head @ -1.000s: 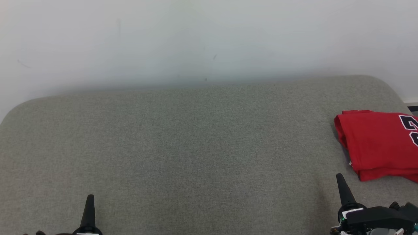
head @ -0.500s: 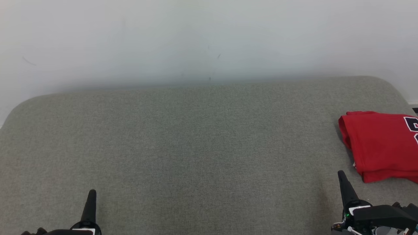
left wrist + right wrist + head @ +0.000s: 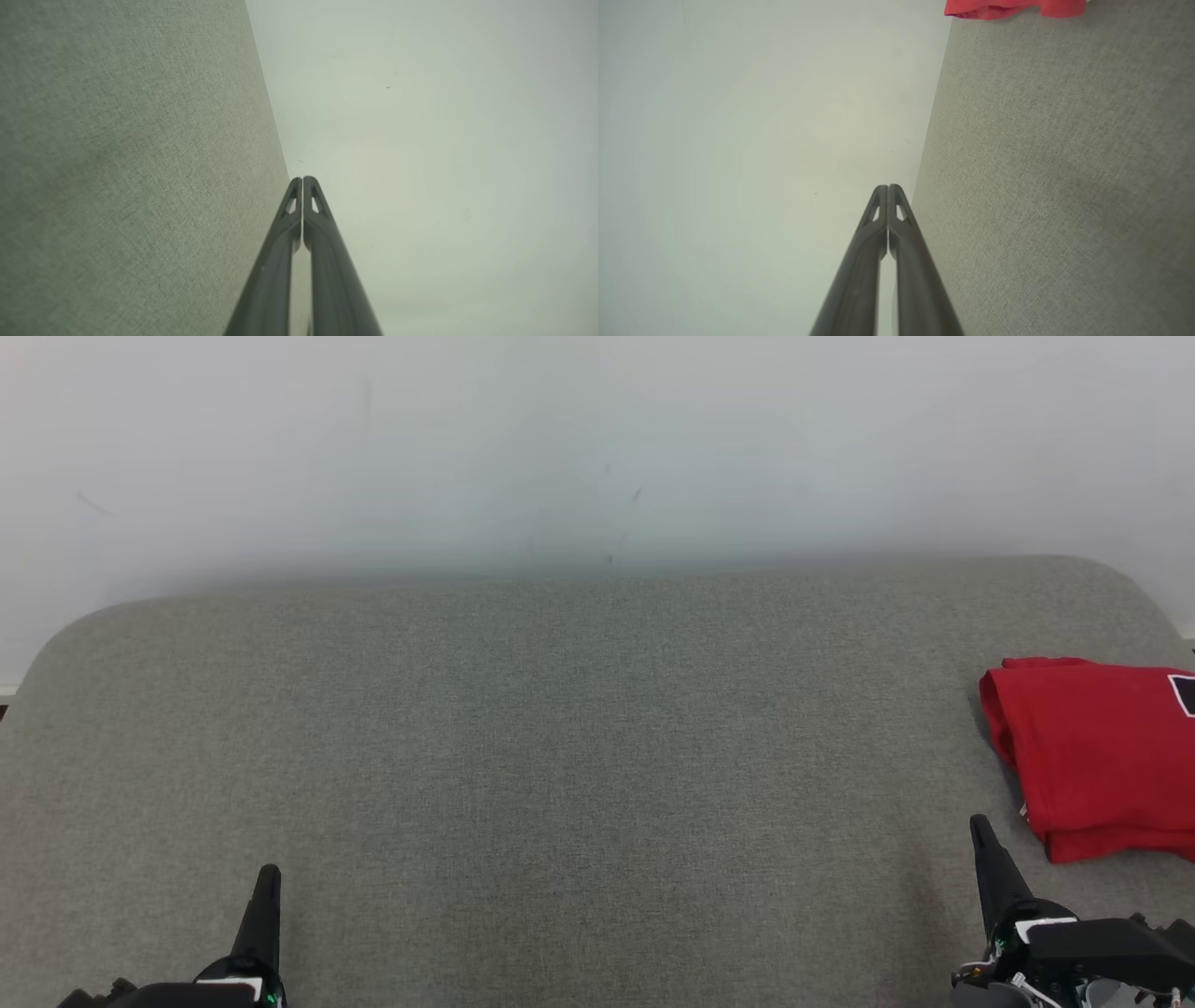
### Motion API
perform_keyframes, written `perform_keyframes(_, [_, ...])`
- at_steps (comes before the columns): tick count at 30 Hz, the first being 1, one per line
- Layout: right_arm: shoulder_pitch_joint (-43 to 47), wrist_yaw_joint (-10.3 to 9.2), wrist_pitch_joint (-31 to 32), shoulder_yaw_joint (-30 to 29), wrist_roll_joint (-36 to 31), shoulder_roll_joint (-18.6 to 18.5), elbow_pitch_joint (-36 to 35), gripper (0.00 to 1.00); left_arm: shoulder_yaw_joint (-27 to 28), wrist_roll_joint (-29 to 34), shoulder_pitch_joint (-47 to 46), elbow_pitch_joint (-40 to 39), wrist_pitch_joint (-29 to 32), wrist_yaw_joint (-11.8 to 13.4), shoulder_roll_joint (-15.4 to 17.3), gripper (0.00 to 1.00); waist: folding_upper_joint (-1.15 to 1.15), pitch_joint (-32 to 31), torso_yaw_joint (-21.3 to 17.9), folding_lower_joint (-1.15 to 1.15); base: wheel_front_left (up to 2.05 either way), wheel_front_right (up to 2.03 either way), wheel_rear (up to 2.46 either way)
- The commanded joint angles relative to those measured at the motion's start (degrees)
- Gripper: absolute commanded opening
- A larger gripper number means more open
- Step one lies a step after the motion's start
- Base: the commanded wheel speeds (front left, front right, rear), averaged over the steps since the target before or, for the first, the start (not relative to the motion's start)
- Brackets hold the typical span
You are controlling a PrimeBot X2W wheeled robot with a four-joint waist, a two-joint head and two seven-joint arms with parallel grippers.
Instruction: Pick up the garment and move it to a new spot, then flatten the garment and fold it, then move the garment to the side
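Just ahead of the right gripper point(image 3: 980, 827) and off to its right, the folded red garment point(image 3: 1088, 756) lies on the grey fabric surface point(image 3: 560, 756), near but not touching. The left gripper point(image 3: 268, 879) sits well apart. Both have their fingers pressed together and hold nothing, so the right arm looks the nearer reach.

Garment point(image 3: 1092, 756) on cushion point(image 3: 560, 756), far right; wall point(image 3: 560, 429) behind.
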Motion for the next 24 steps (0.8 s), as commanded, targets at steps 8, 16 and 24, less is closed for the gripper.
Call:
perform_keyframes(8, [-0.6,-0.11,1.0,-0.7,4.0,0.2,-0.9,0.0,0.0,-3.6,-1.3,0.1,1.0,-0.4,0.3,0.0,0.0,0.1,0.5,0.0,0.0,0.0,0.0])
perform_keyframes(16, [-0.6,-0.11,1.9,-1.1,7.0,0.4,-1.4,0.0,0.0,-6.7,-1.7,0.2,1.7,-0.6,0.3,0.0,0.0,0.2,0.9,0.0,0.0,0.0,0.0])
perform_keyframes(24, [-0.6,-0.12,2.2,-1.3,8.1,0.5,-1.5,0.0,0.0,-7.8,-1.9,0.2,2.0,-0.5,0.3,0.0,0.0,0.2,1.2,0.0,0.0,0.0,0.0])
